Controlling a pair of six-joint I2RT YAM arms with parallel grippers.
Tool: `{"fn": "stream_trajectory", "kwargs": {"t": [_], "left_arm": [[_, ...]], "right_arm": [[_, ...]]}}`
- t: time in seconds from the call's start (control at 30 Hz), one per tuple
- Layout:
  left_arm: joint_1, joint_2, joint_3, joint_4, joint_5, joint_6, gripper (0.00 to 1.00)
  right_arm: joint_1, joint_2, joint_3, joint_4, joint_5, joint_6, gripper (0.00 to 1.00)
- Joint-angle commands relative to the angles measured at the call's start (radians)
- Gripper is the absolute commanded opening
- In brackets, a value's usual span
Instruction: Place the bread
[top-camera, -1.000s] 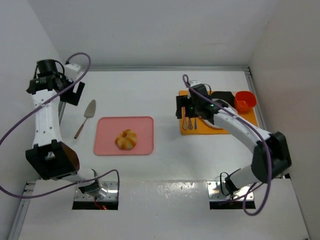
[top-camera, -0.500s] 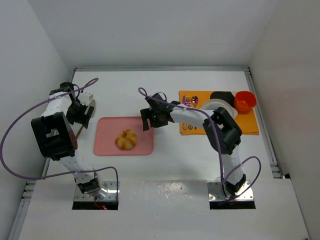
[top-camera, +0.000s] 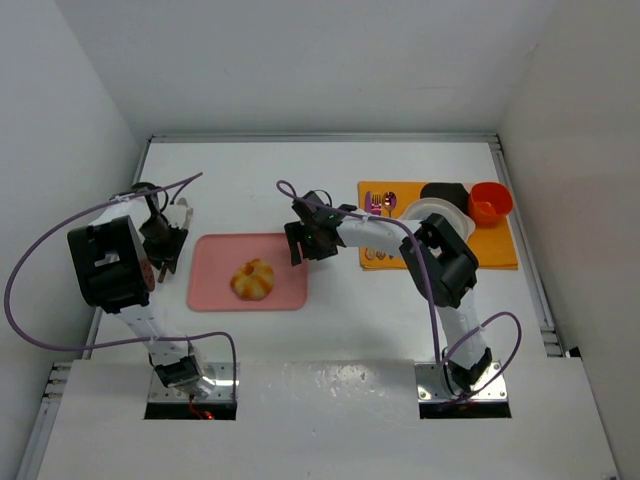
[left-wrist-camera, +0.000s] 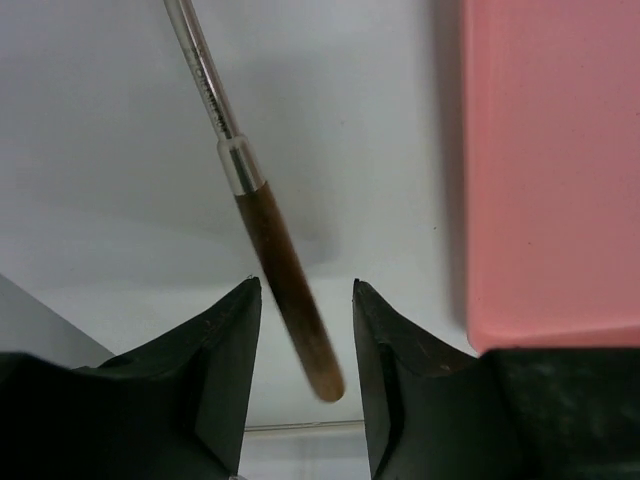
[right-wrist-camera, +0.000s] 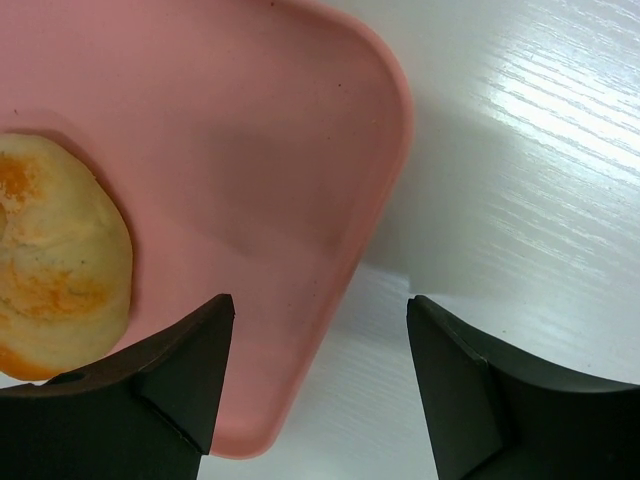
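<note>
- Two grippers, neither holding the bread (top-camera: 253, 279), which sits mid-frame on the pink tray (top-camera: 285, 245).
- Left gripper (left-wrist-camera: 303, 300): jaws straddle the server handle (left-wrist-camera: 285, 290), unclamped.
- Right gripper (right-wrist-camera: 318, 345): jaws apart, over the tray's corner.

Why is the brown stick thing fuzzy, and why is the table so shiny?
Left wrist view: the wooden handle blurs near its tip, too close to the lens. Right wrist view: lamp glare streaks the white table, and the pink tray casts a soft shadow.
</note>
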Motion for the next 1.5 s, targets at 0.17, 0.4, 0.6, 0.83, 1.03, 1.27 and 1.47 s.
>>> {"fn": "stream_trajectory", "kwargs": {"t": [0.17, 0.4, 0.6, 0.83, 1.03, 1.27, 1.47], "left_arm": [[0.006, -0.025, -0.026, 0.016, -0.027, -0.002, 0.39], [0.015, -0.025, -0.048, 0.027, -0.027, -0.011, 0.40], [0.015, -0.004, -0.022, 0.058, 0.008, -0.040, 0.39], [0.015, 0.025, 0.027, 0.067, 0.055, -0.072, 0.45], [0.015, 0.025, 0.009, 0.067, 0.016, -0.072, 0.31], [0.015, 0.015, 0.000, 0.067, -0.002, -0.051, 0.00], [0.015, -0.089, 0.052, 0.067, -0.163, 0.137, 0.00]], "right_arm": [[-0.004, 0.017, 0.010, 0.002, -0.001, 0.057, 0.70], [-0.005, 0.017, 0.002, -0.001, 0.001, 0.057, 0.70], [-0.004, 0.020, 0.008, -0.001, 0.002, 0.055, 0.70], [-0.001, 0.021, 0.016, 0.001, -0.002, 0.049, 0.70], [-0.011, 0.014, 0.013, -0.001, -0.004, 0.051, 0.70], [-0.010, 0.030, 0.016, 0.002, -0.004, 0.066, 0.68], [-0.010, 0.029, 0.007, -0.007, 0.012, 0.086, 0.61]]}}
